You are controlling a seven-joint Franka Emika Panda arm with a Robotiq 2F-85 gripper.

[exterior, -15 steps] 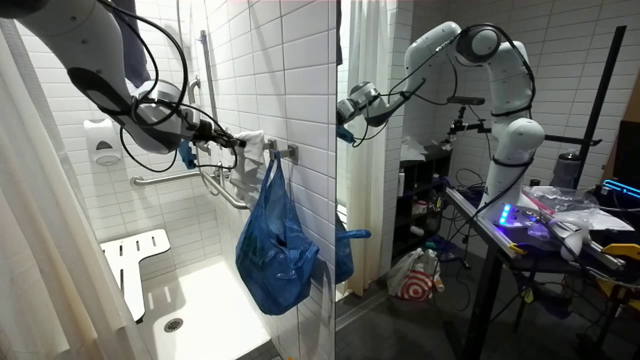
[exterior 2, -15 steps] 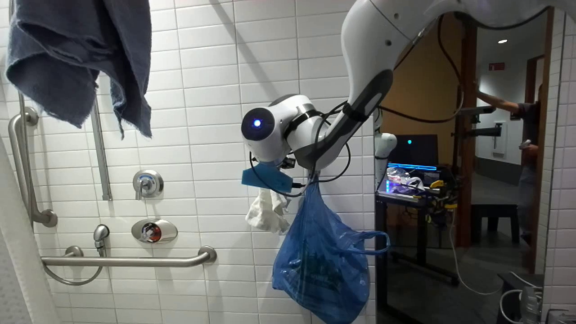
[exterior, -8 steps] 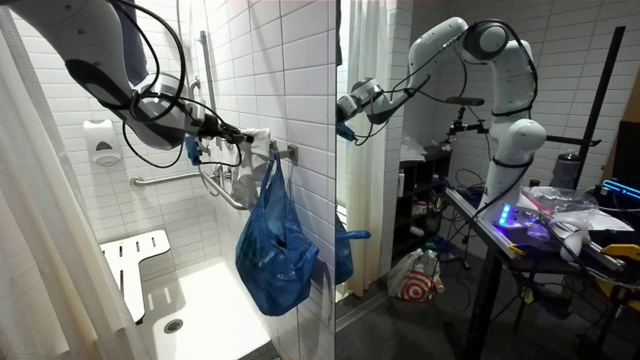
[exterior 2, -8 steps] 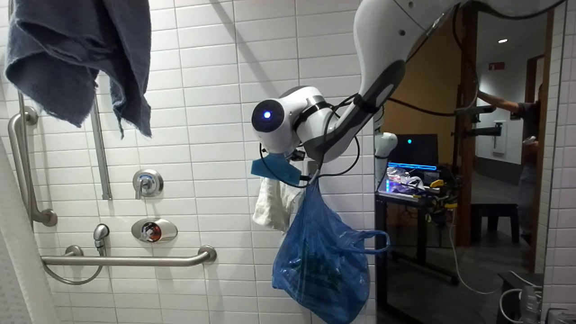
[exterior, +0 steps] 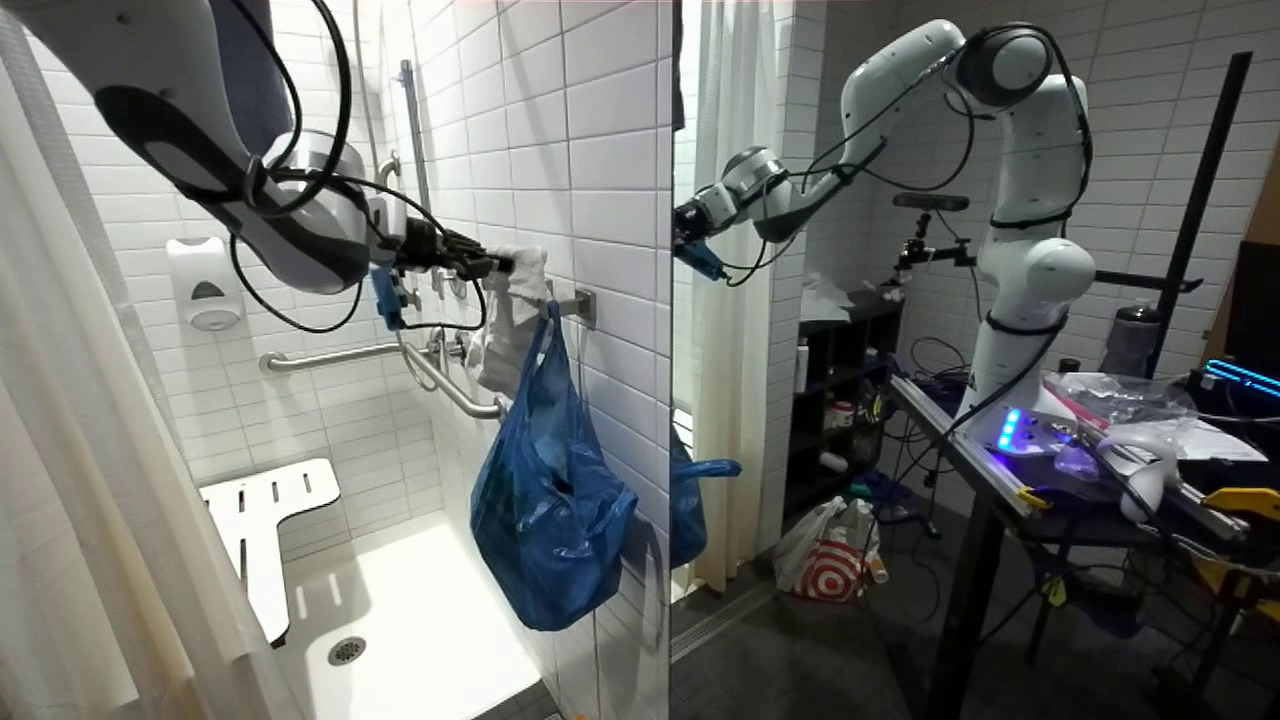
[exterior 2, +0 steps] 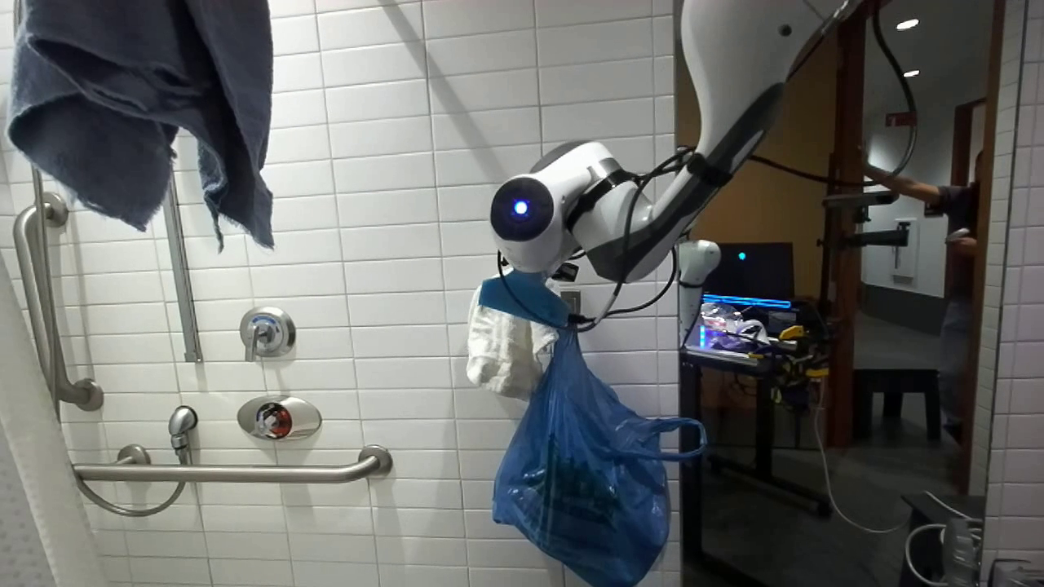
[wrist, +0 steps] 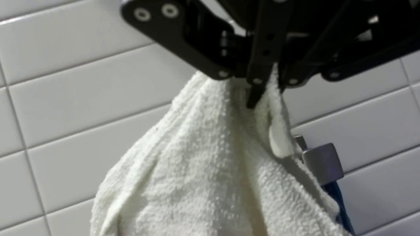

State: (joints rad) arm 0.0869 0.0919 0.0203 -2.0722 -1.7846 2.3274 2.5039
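The wrist view shows my jaws pressed together around the gathered top of a white cloth [wrist: 203, 170], with only folded fabric between them as far as I can see; one black fingertip [wrist: 253, 98] stands out over the pinch. From this grip the cloth hangs in loose folds, in front of the tiled wall [wrist: 82, 82]. Compared with one second ago, the cloth is a little higher and is shifted sideways, toward the metal hook [exterior: 587, 308] on the wall. It has come along with me without falling, so I judge that the grip is firm enough for the carrying. Now the edge of the cloth is just beside the hook; whether they touch, I cannot tell.

A blue plastic bag [exterior: 555, 500] hangs from this same hook, and in both exterior views its upper part is very near to the cloth, so the folds could catch there. The hook itself seems to be partly occupied by the bag. Black cables [exterior: 346, 90] loop around my arm [exterior: 160, 60] and could also hinder it. In an exterior view, a blue block [exterior 2: 522, 300] near the arm's end hides the jaws. Farther away are a grab bar [exterior 2: 220, 473], a dark towel [exterior 2: 147, 106] and a shower curtain [exterior: 90, 450].
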